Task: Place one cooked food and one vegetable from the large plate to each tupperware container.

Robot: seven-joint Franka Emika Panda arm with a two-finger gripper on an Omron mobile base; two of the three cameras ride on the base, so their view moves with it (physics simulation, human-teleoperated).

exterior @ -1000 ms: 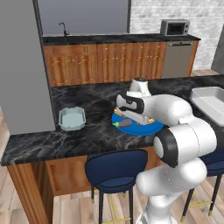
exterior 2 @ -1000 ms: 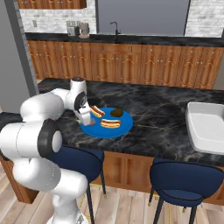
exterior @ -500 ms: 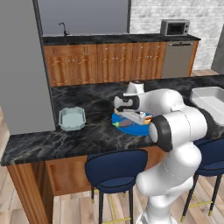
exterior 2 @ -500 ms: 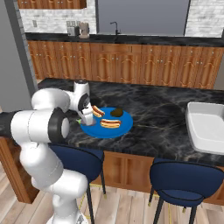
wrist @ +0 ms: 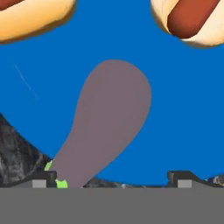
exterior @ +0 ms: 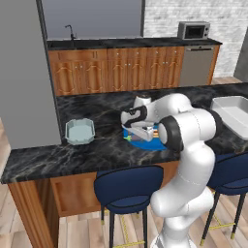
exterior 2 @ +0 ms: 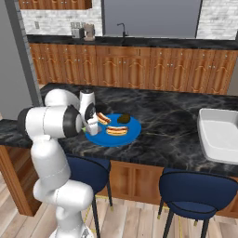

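Hand view: your tool (wrist: pixel 112 177) is hovering close over the large plate (wrist: pixel 183 109), its tips standing wide apart and gripping nothing. You are looking at a greyish-purple, club-shaped vegetable (wrist: pixel 105 122) lying on the blue between the tips, with two hot dogs (wrist: pixel 192 17) beyond it. Left base view: the large plate (exterior: pixel 150 144) is sitting on the dark marble surface (exterior: pixel 97 150), and the tupperware container (exterior: pixel 80 131) is resting well apart to its left, nothing visible inside it.
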